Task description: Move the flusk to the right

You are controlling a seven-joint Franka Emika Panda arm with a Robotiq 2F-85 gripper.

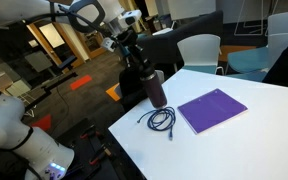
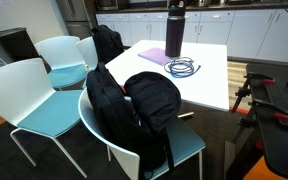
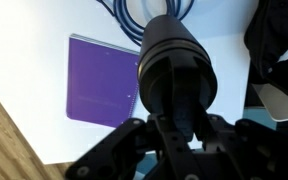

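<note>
Wrist view: the upright flusk is seen end-on, straddled from above by the fingers; they are clamped on it.

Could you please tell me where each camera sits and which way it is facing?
In an exterior view: raised beside the table, looking across it at the flusk; arm and gripper show.
In an exterior view: raised behind a chair holding a backpack, facing the table and cabinets; no robot part clearly shows.
Wrist view: looks down along the flusk; jaws at the bottom edge.
All share flusk, purple notebook and cable.
</note>
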